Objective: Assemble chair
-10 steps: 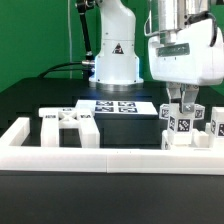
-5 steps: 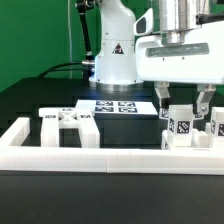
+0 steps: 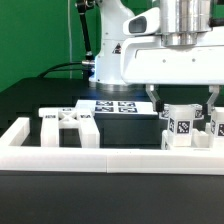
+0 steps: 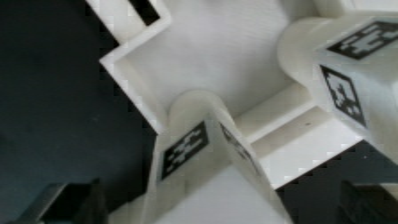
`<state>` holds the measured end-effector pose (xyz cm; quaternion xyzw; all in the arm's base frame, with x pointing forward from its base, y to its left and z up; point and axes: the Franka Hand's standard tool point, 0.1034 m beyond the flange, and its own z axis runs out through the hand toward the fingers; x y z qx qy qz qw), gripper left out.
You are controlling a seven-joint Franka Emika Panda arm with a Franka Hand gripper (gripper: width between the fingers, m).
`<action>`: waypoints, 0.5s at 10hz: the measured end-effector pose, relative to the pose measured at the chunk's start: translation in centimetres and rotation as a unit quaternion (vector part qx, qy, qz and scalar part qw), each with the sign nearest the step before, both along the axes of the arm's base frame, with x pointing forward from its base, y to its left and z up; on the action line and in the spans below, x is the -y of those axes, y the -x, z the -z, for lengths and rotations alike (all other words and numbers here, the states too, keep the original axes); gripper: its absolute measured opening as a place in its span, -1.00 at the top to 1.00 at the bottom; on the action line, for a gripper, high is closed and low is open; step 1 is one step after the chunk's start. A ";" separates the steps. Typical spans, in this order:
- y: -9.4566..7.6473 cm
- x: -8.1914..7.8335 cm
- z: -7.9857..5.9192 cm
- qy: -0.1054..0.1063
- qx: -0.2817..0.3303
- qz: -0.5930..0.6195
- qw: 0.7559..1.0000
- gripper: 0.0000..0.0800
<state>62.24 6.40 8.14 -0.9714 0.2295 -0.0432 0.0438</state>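
A cluster of white chair parts with square tags (image 3: 181, 127) stands at the exterior view's right, behind the border rail. My gripper (image 3: 183, 98) hovers just above it, jaws wide open and empty, one finger (image 3: 153, 98) on each side of the cluster's top. A second group of white chair parts (image 3: 68, 124) lies at the exterior view's left. In the wrist view, a tagged white leg (image 4: 192, 150), a tagged rounded block (image 4: 349, 62) and a flat white panel (image 4: 210, 70) fill the picture below my gripper (image 4: 214, 208); its dark fingers (image 4: 71, 203) show only at the edge.
The long white border rail (image 3: 100, 155) runs along the front with a raised corner at the exterior view's left. The marker board (image 3: 118, 106) lies on the black table behind the parts. The robot's white base (image 3: 115, 55) stands at the back.
My gripper was closed around the top of the right cluster a second ago. It has opened wide and let go; the parts stay in place.
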 end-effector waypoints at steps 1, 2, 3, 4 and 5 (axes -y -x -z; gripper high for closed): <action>0.0 0.0 0.0 0.009 0.001 -0.046 0.999 -0.62; 0.0 0.0 0.1 0.017 0.002 -0.087 0.996 -0.62; -0.2 0.1 0.2 0.033 0.004 -0.156 0.987 -0.62; -0.2 0.2 0.2 0.037 0.006 -0.188 0.981 -0.62; -0.2 0.5 0.2 0.040 0.007 -0.214 0.976 -0.62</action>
